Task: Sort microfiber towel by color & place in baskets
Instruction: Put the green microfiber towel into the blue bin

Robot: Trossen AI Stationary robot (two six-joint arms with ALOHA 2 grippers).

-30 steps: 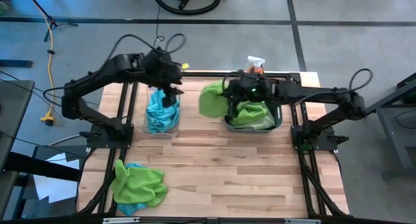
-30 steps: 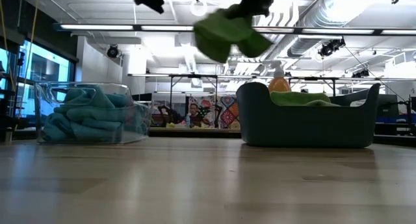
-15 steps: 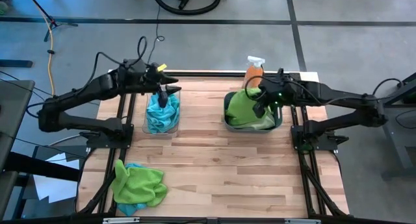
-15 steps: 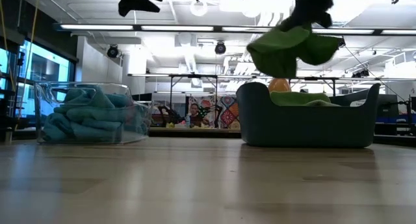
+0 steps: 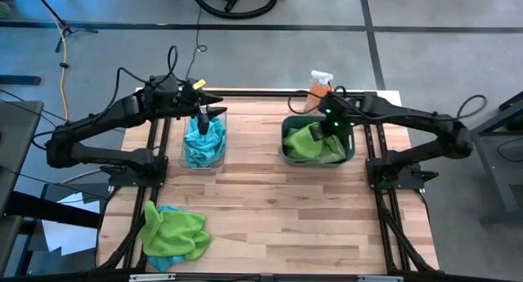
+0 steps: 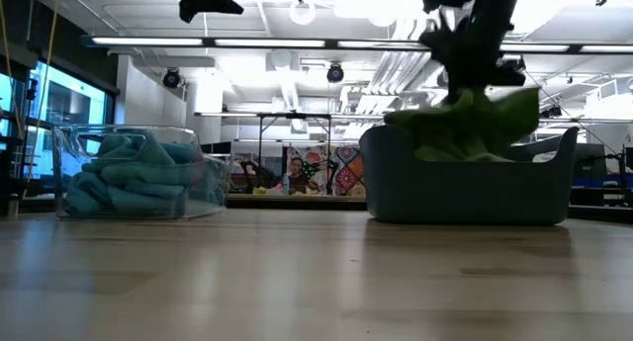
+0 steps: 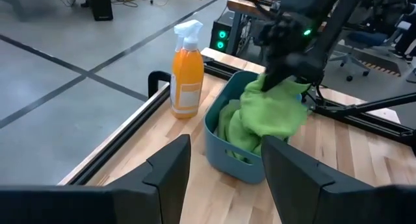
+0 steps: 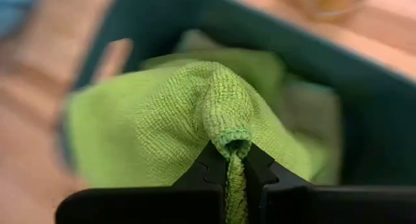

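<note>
My right gripper is shut on a green microfiber towel above the dark teal tub, which holds more green towels. In the low view the towel hangs down to the tub's rim. My left gripper hovers open above the clear bin, which is filled with blue towels; it touches nothing. In the left wrist view its fingers stand apart. My right gripper pinches a bunched fold of the green towel's hemmed edge between its two fingers. It comes from above, pointing down. The towel hangs below the fingers, and its lower part drapes into the tub over the green towels there.
A heap of green and blue towels lies near the table's near-left corner. An orange spray bottle stands just behind the tub at the far edge. Bare wood lies between the bins and across the table's near-right part.
My right gripper has carried the green towel from between the two bins toward the table's right, over the tub, then down, so the towel has sunk from high above the rim into the tub. My left arm drew back slightly to the left and then kept still.
</note>
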